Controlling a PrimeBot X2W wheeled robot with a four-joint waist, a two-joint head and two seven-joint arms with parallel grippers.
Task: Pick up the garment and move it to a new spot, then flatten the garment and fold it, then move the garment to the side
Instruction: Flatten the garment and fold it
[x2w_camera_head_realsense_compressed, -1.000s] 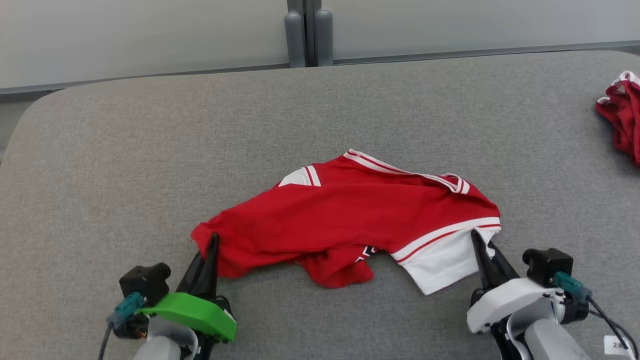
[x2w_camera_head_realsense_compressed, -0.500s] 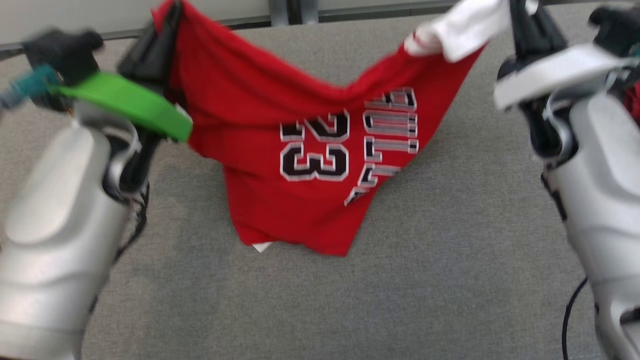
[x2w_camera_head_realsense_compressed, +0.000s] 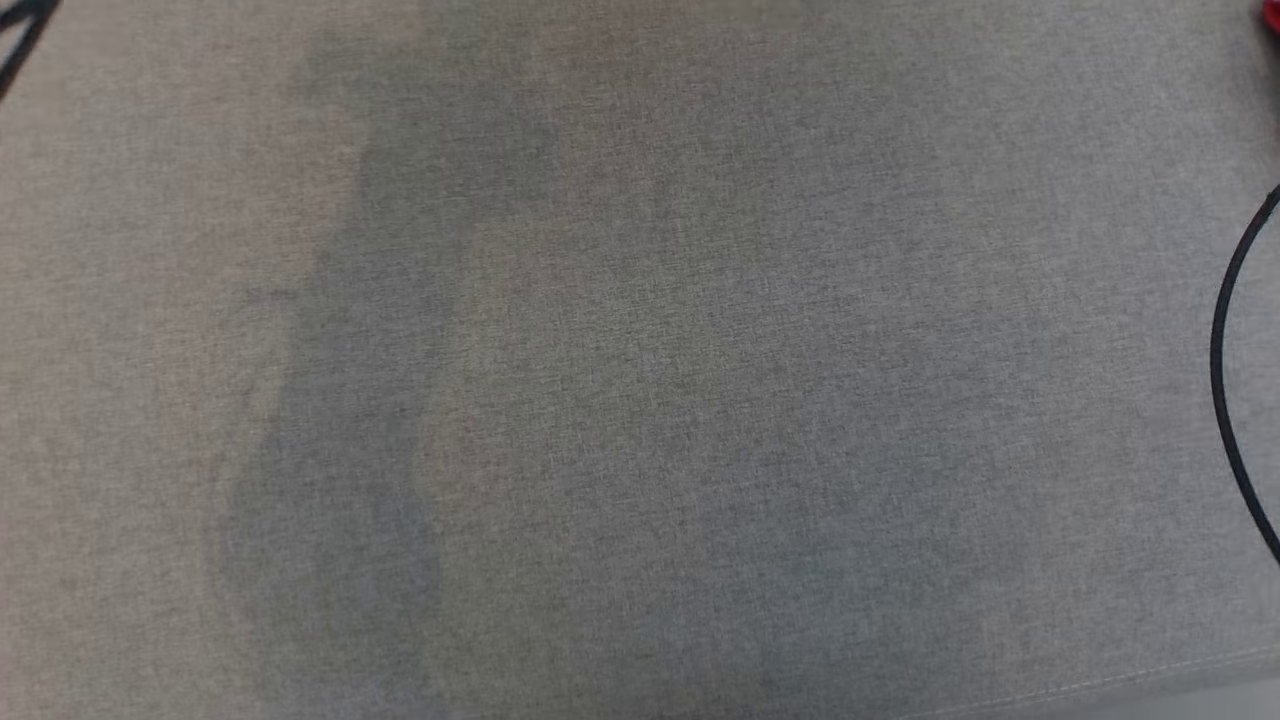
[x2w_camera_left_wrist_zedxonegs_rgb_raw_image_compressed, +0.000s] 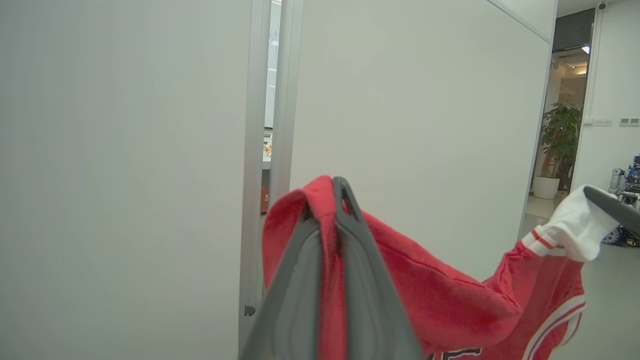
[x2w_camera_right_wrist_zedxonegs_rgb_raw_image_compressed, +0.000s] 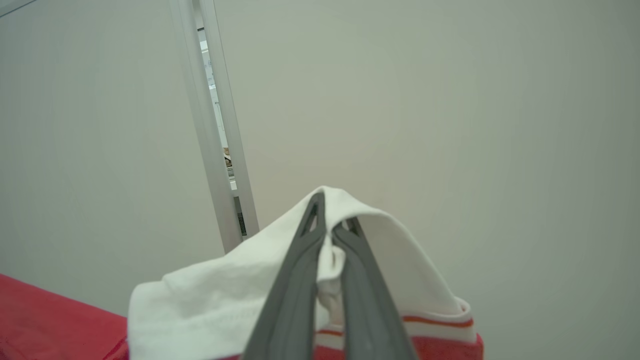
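The garment (x2w_camera_left_wrist_zedxonegs_rgb_raw_image_compressed: 440, 300) is a red jersey with white sleeves and striped trim, hanging in the air in front of a pale wall. In the left wrist view my left gripper (x2w_camera_left_wrist_zedxonegs_rgb_raw_image_compressed: 327, 200) is shut on a red fold of it. At that view's right edge the white sleeve (x2w_camera_left_wrist_zedxonegs_rgb_raw_image_compressed: 570, 230) is pinched by a finger of my right gripper (x2w_camera_left_wrist_zedxonegs_rgb_raw_image_compressed: 612, 207). In the right wrist view my right gripper (x2w_camera_right_wrist_zedxonegs_rgb_raw_image_compressed: 330, 220) is shut on that white sleeve (x2w_camera_right_wrist_zedxonegs_rgb_raw_image_compressed: 225, 295), and red cloth hangs below. The jersey sags between the two grips.
The head view looks down on the grey fabric table (x2w_camera_head_realsense_compressed: 640, 360) with a soft shadow across it. A black cable (x2w_camera_head_realsense_compressed: 1225, 380) curves along its right side. A scrap of red cloth (x2w_camera_head_realsense_compressed: 1272, 20) peeks in at the top right corner. Wall panels and a narrow gap stand behind.
Both grippers lifted the garment off the table and raised it up, spreading it between them. The head view has shifted and now looks at bare table.
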